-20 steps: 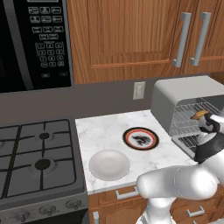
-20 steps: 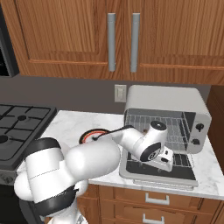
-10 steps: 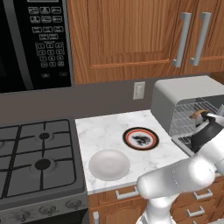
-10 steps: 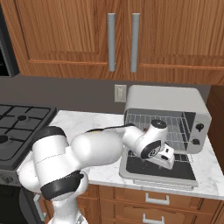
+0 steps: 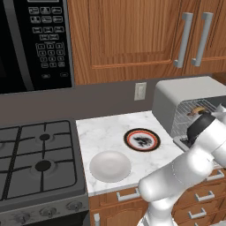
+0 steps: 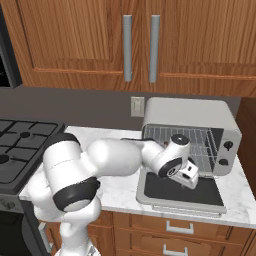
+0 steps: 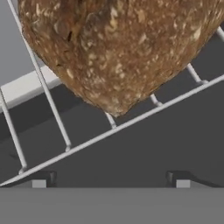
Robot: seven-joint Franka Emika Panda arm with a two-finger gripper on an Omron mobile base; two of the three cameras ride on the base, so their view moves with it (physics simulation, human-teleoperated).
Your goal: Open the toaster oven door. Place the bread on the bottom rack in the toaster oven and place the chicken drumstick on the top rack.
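The silver-grey toaster oven stands open, its door folded down flat on the counter. My gripper is open at the oven mouth, just above the door. Nothing sits between its fingertips. Right in front of it the brown, rough bread lies on a wire rack, low in the oven. In the left base view a golden-orange piece, the chicken drumstick, shows higher up on a wire grid behind my wrist.
A round plate with an orange-and-black rim and a white bowl sit on the marble counter left of the oven. The gas stove is further left, under the black microwave. Wooden cabinets hang overhead.
My hand has moved forward, in toward the oven, and the arm's links have swung. The door has stayed put, but the rack has slid into the oven with the food on it.
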